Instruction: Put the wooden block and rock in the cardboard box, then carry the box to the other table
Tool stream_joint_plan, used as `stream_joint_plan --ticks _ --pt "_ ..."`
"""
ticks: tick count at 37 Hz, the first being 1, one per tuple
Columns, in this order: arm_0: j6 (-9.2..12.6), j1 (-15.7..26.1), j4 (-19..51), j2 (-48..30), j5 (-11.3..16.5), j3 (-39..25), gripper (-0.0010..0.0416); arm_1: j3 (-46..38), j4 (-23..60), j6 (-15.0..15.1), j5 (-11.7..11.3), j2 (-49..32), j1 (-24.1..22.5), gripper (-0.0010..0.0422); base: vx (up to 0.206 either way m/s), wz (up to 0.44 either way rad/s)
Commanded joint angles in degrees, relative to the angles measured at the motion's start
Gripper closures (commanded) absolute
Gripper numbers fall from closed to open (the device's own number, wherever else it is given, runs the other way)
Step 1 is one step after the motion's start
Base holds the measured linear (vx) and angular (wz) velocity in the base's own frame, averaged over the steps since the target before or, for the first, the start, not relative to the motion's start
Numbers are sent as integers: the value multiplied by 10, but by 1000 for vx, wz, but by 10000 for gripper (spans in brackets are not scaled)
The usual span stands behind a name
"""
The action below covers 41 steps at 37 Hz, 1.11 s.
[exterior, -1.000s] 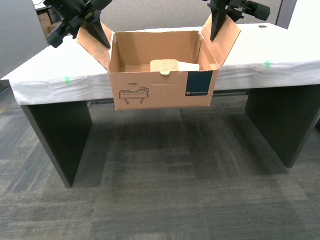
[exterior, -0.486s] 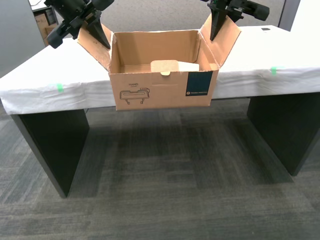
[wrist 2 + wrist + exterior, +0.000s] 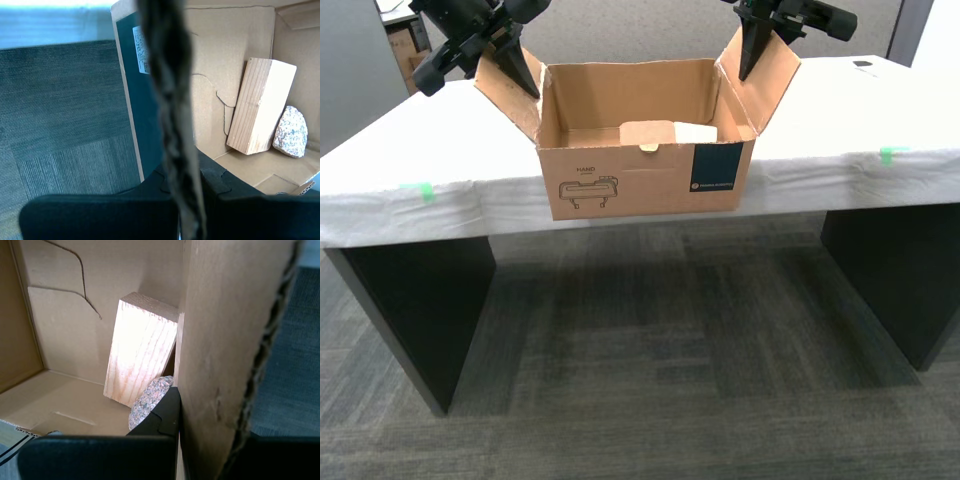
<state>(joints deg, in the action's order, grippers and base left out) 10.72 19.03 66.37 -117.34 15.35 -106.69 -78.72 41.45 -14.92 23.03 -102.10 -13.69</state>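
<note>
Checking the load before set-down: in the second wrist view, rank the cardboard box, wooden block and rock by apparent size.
1. Cardboard box: largest, running past the frame edges.
2. Wooden block: mid-sized, leaning against the box's inner wall.
3. Rock: smallest, beside the block.
The block and rock sit at similar depth, so the order looks reliable.

I see a wide table [image 3: 410, 140] draped in wrinkled white cloth, spanning the exterior view from side to side on dark slab legs over grey carpet [image 3: 650, 380]. A green tape mark [image 3: 418, 189] sits on the cloth's front edge toward the exterior view's left, another [image 3: 891, 153] toward its right. A small dark item [image 3: 863, 64] lies on the cloth at the far right of that view, too small to identify. The box [image 3: 645, 180] overlaps the table's front edge; whether its base rests on the cloth I cannot tell.
</note>
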Motion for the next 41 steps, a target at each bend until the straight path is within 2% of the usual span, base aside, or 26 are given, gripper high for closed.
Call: stream_joint_plan --ticks 1,26,41 --pt "3 -2 0 1 -16 -1 407 0 3 4 -15 0 1 413 133 23" --pt "2 -1 -11 1 -15 -1 407 0 -1 19 -16 0 1 413 130 11" --pt "3 0 -12 1 -16 -1 407 0 -3 40 -16 0 1 413 124 5"
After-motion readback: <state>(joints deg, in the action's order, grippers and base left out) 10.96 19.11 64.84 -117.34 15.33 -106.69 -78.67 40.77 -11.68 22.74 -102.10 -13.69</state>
